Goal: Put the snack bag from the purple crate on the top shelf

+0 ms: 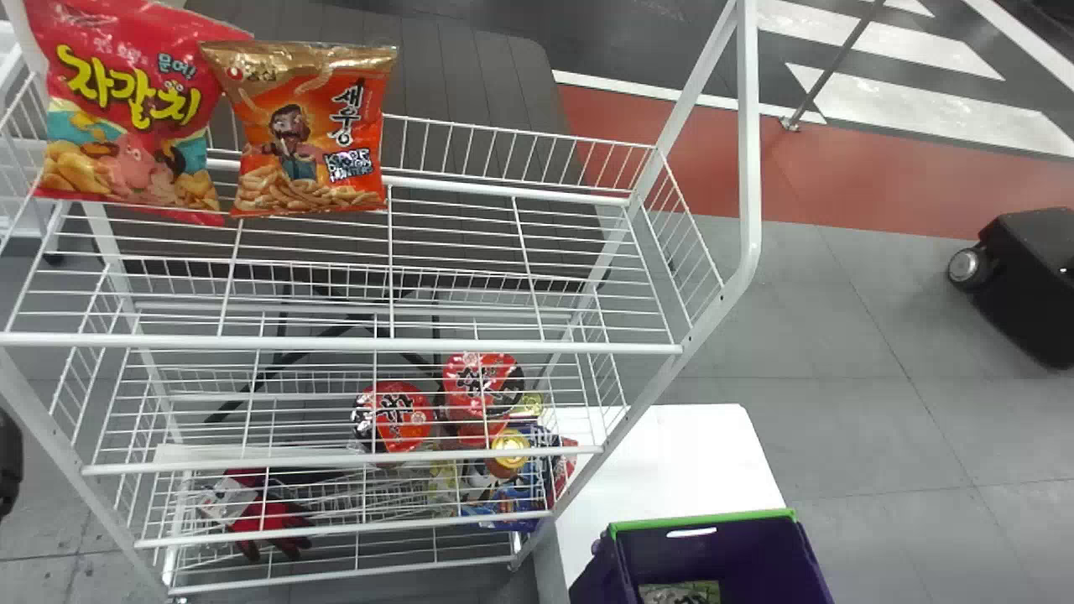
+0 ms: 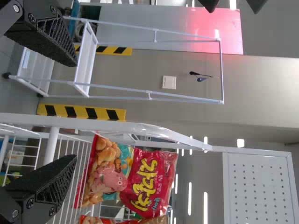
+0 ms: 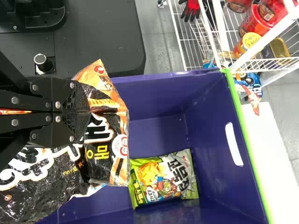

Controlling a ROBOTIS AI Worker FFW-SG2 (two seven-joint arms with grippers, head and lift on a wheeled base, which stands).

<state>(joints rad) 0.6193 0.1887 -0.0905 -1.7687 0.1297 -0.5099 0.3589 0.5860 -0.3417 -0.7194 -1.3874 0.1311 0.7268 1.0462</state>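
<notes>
Right wrist view: the right gripper point(image 3: 88, 112) is clamped on a black-and-orange snack bag point(image 3: 105, 156), held partly over the purple crate point(image 3: 219, 149), where a green bag point(image 3: 163, 179) lies. The left gripper point(image 2: 76, 111) is released, fingers apart. Two bags stand on the top shelf point(image 1: 503, 345).

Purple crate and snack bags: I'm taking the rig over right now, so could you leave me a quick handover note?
Right hand: shut on the black-and-orange snack bag, over the purple crate.
Left hand: open, holding nothing, by the white rack.
Things: a green snack bag lies in the crate; a red bag and an orange bag are on the top shelf.
Done: black-and-orange bag gripped.
Left: put it on the top shelf and release.
</notes>
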